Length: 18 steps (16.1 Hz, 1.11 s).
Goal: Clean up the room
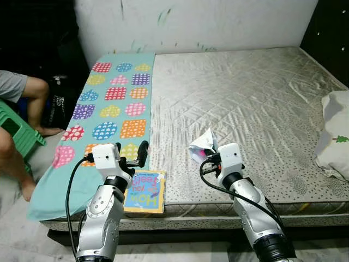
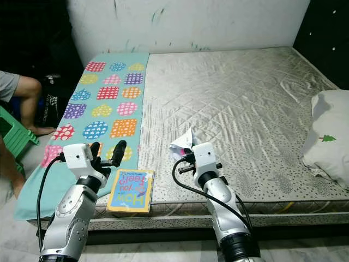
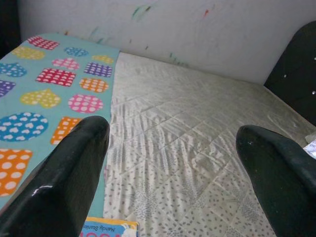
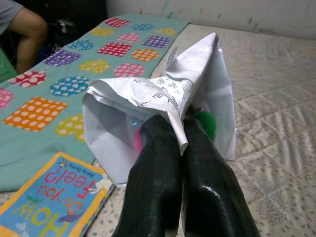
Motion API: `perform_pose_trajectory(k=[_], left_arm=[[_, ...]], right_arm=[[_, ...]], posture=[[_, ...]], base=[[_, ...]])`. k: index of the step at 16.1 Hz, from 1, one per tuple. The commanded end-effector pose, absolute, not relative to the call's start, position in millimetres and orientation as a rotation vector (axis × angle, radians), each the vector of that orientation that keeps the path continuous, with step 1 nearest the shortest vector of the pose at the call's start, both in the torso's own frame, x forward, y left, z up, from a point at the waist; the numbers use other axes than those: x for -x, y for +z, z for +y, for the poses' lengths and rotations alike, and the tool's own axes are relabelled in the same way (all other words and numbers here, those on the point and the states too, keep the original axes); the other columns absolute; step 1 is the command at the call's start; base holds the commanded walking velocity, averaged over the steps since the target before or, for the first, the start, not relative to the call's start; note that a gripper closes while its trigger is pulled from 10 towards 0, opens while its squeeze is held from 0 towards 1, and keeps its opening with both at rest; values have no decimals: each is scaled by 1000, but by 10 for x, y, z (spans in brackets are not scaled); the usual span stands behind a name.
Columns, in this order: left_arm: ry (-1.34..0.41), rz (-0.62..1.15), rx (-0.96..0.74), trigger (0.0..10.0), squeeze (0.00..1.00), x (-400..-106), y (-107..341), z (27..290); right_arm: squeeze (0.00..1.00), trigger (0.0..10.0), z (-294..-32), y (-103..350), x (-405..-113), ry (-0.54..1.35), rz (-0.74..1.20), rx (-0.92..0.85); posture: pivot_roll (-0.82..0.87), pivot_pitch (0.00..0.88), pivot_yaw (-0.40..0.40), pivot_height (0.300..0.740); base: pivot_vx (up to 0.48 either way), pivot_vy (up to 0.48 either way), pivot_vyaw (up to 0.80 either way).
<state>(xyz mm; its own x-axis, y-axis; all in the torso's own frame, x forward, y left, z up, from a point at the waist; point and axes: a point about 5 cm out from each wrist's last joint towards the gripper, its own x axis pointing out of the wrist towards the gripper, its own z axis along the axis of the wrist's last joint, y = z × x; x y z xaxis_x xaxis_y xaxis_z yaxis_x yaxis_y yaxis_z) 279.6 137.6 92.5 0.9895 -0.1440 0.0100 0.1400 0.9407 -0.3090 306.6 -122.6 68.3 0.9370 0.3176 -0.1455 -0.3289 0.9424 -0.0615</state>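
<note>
A crumpled white paper bag [image 1: 203, 143] hangs high above the bare mattress [image 1: 245, 93] near its front edge, with pink and green bits inside. My right gripper [image 4: 174, 129] is shut on the bag's torn rim [image 4: 163, 94]. A children's book [image 1: 144, 191] with a blue and yellow cover lies flat at the front edge, to the left of the bag. My left gripper [image 1: 133, 154] hovers high above the book. It is open and holds nothing between its fingers [image 3: 74, 168].
A teal blanket with dotted hearts and squares [image 1: 112, 103] covers the bed's left strip. A white pillow [image 1: 335, 136] lies at the right edge. A seated person's legs [image 1: 24, 90] and a green stool [image 1: 16, 131] are left of the bed.
</note>
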Motion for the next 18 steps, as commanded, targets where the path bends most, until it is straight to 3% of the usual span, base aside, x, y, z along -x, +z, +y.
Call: perform_pose_trajectory(k=[1,11,18], left_arm=[[-141,2,317,10000,0,-2781,939,1410],[-151,6,319,10000,0,-2778,935,1394],[-162,6,324,10000,0,-2776,930,1371]], right_arm=[[0,10000,-1207,695,-3073,337,125,83],[0,10000,-1238,681,-3065,327,130,84],[0,10000,-1253,680,-3065,322,131,90]], posture=[[-191,0,63,740],[-196,0,66,740],[-204,0,66,740]], base=[[0,0,0],[0,0,-488],[241,0,0]])
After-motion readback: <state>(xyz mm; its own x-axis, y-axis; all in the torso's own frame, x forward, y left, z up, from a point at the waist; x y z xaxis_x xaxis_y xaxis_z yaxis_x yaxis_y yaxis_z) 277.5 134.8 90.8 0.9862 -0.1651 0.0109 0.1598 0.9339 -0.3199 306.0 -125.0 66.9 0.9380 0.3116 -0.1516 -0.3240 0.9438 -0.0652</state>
